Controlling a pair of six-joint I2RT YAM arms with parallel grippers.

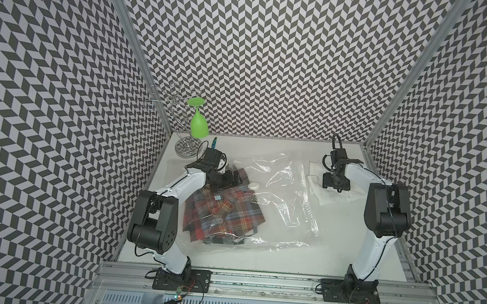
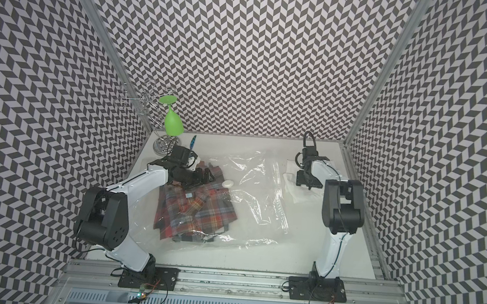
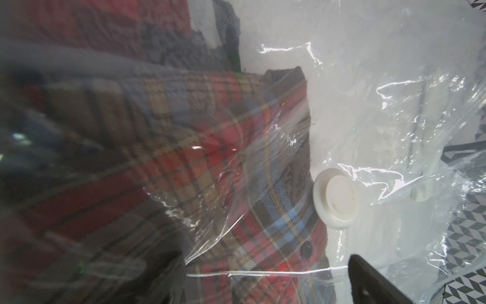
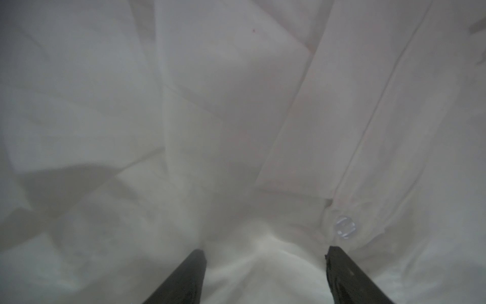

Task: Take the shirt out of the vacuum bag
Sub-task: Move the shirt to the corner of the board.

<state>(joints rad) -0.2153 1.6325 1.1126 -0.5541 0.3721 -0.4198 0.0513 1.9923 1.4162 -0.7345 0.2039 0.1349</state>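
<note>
Rail (image 1: pixel 256 280) with both arm bases sits nearest in both top views. Vacuum bag (image 1: pixel 280 190) lies flat mid-table (image 1: pixel 229 260). Plaid shirt (image 1: pixel 223 213) is folded inside its left part, under the film. White valve cap (image 1: pixel 253 185) is just beside the shirt's far corner. Left gripper (image 1: pixel 234 178) is low over that corner, near the cap. Right gripper (image 1: pixel 335 188) points down onto a white shirt (image 1: pixel 328 198) outside the bag, right of it. Wire glass rack (image 1: pixel 177 115) with a hanging green wine glass (image 1: pixel 199 123) stands at the far left corner. Same layout: bag (image 2: pixel 251 188), plaid (image 2: pixel 194 211).

Left wrist: film over plaid (image 3: pixel 236 158), cap (image 3: pixel 335 197) close. One dark finger (image 3: pixel 373 281) at the edge, the other blurred; jaws spread wide, contact unclear.

Right wrist: gripper (image 4: pixel 265 251) fingers well apart, tips pressed into white cloth (image 4: pixel 236 105), a fold bulging between. Clear button (image 4: pixel 345 227) is nearby.
</note>
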